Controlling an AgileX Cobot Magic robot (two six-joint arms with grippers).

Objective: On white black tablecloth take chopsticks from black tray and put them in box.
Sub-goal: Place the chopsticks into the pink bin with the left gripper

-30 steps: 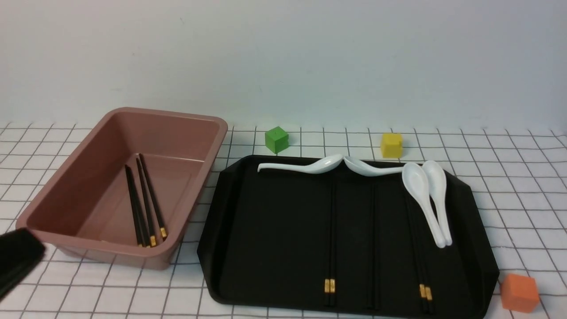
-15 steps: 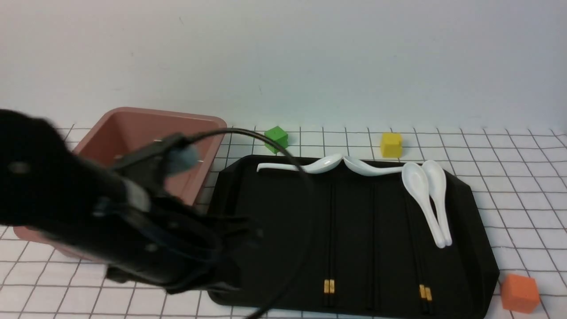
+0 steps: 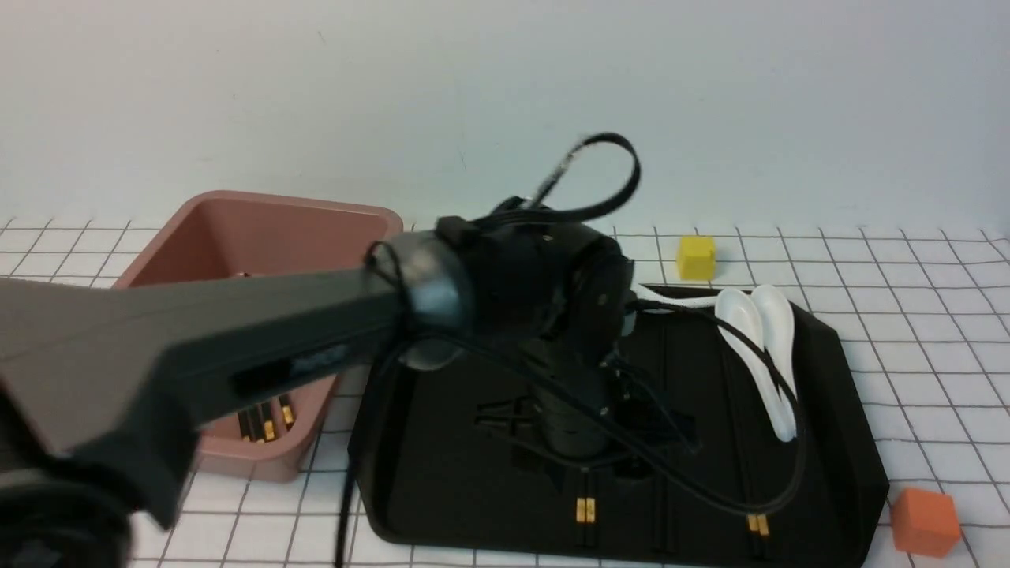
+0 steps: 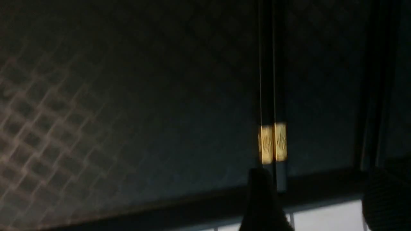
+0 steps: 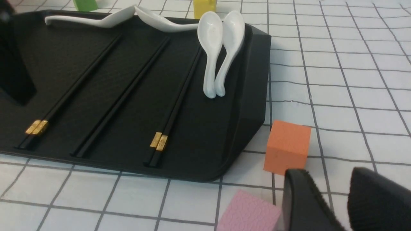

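The black tray lies on the gridded tablecloth, right of the pink-brown box. Chopsticks lie in the box. On the tray, one pair of chopsticks shows gold bands, with another pair further right and a pair between them. My left gripper points down low over the tray's middle. In the left wrist view it is open, one finger beside the banded pair. My right gripper is open and empty over the cloth, off the tray's corner.
White spoons lie at the tray's far right; two more lie along its far edge. A yellow cube stands behind the tray. An orange cube and a pink cube sit by my right gripper.
My left arm has swung from the lower left, past the box, out over the tray's middle. It now hides the green cube and one spoon in the front view.
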